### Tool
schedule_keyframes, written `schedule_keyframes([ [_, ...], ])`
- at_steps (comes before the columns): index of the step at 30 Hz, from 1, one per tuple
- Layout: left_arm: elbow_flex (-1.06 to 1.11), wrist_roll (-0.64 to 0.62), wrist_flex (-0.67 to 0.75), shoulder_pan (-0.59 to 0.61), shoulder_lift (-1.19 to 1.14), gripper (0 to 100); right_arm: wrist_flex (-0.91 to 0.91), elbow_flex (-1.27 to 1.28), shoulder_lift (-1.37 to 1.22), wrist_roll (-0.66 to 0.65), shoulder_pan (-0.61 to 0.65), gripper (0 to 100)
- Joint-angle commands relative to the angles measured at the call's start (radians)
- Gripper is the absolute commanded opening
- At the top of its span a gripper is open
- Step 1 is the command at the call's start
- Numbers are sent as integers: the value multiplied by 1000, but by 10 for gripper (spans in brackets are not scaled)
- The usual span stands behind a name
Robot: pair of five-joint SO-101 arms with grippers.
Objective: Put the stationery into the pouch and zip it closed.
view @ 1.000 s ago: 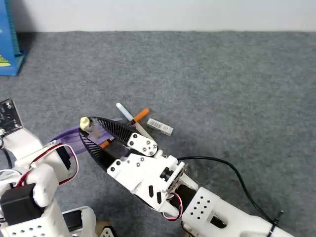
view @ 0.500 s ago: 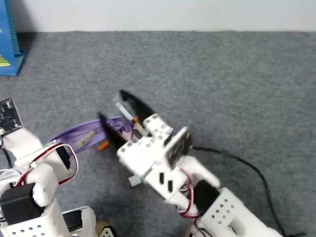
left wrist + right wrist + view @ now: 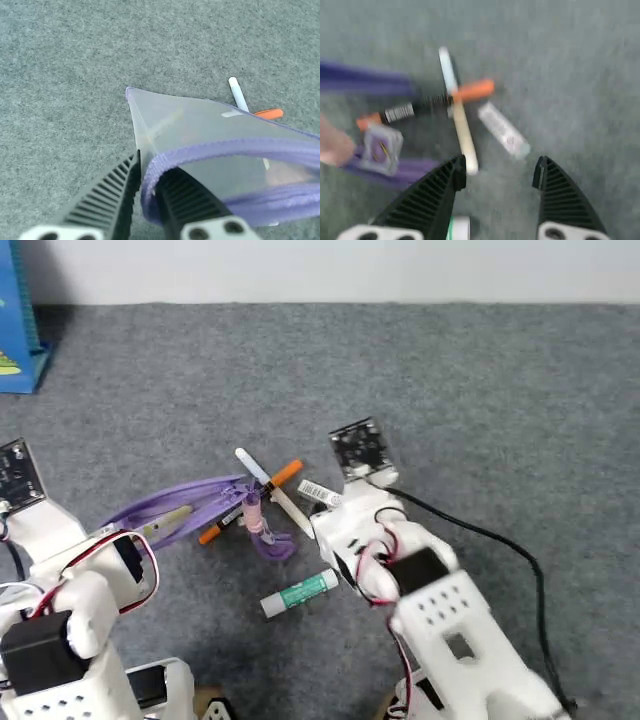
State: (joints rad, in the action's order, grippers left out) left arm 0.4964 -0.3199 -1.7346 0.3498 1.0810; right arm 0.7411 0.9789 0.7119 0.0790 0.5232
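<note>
Near the carpet's (image 3: 480,390) middle, your pouch (image 3: 170,512) is clear plastic with purple zip trim. Its three o'clock end touches a crossed white pen (image 3: 250,464) and orange pen (image 3: 284,474). An eraser (image 3: 322,494) lies just beside them, and a glue stick (image 3: 298,592) sits at six o'clock. Your left gripper (image 3: 150,167) pinches the pouch's rim; your right gripper (image 3: 499,165) hangs wide above the pens. Bare carpet runs toward twelve and three o'clock. Labels are too small to read.
</note>
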Motion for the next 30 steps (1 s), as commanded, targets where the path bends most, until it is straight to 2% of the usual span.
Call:
schedule_keyframes([
  [1, -12, -12, -17, 5, -11, 11, -7, -21, -124, -25, 33, 226],
  [9, -12, -12, -17, 5, -11, 11, -71, -264, -456, -61, 12, 226],
  [17, -12, -12, -17, 5, -11, 11, -74, -554, -814, -229, 8, 226],
  [25, -12, -12, -17, 5, -11, 11, -68, -819, -1069, -288, -47, 224],
  [30, -12, -12, -17, 5, -11, 11, -68, -896, -1179, -315, -50, 210],
])
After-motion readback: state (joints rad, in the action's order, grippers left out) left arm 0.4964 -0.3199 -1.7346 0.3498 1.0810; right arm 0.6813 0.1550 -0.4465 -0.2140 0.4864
